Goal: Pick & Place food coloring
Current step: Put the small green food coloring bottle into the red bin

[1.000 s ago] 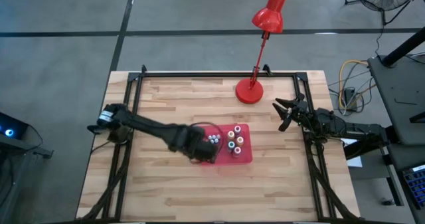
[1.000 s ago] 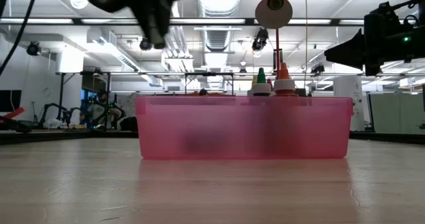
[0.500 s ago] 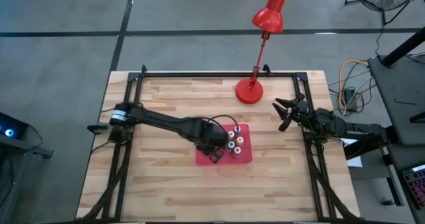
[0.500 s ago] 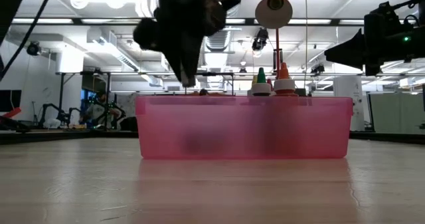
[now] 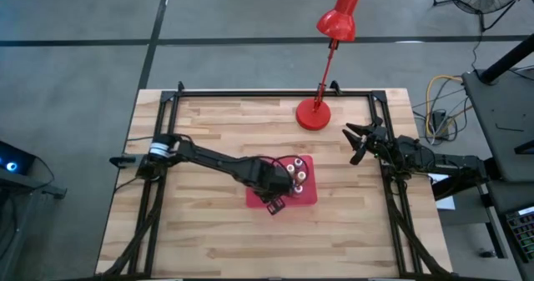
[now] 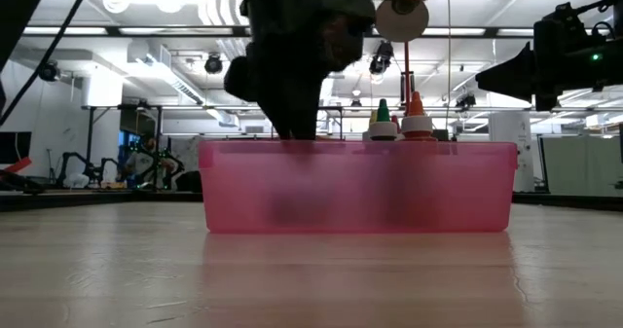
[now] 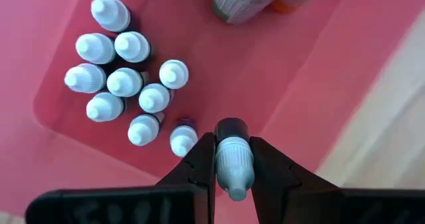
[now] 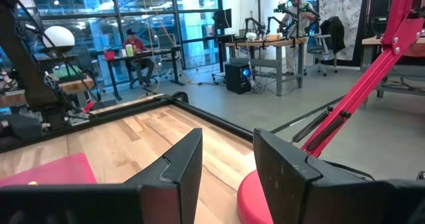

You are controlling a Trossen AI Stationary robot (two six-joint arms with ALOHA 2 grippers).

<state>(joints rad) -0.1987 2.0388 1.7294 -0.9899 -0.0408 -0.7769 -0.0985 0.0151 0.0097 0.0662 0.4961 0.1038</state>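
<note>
The food coloring bottles stand in the red tray [image 5: 306,196] at the table's middle. In the left wrist view a cluster of small whitish-capped bottles [image 7: 126,84] stands on the tray floor [image 7: 299,64], with a larger bottle [image 7: 246,1] beyond. The larger bottles [image 5: 296,174] show their green and orange tips [image 6: 399,114] above the tray wall [image 6: 360,187]. My left gripper [image 5: 272,181] reaches down into the tray [image 6: 295,124], shut on one small bottle [image 7: 232,161] beside the cluster. My right gripper [image 5: 357,142] waits open at the table's right edge. My left gripper pinches one small bottle between its two fingers [image 7: 201,163], at the whitish cap [image 7: 234,169] and upper body. The fingers come from above, pointing down. The bottle stands upright with its dark body [image 7: 230,127] toward the tray floor; whether its base touches the floor I cannot tell.
A red desk lamp stands with its base [image 5: 314,114] at the table's far side, close to my right gripper [image 8: 226,164]; its base [image 8: 255,197] and stem show in the right wrist view. Bare wood lies left of and near the tray. People sit in the room beyond.
My left gripper has moved toward the table's right, from the tray's left edge to over the small bottles, and has come down until its fingers reach the tray rim. The right arm has kept still.
</note>
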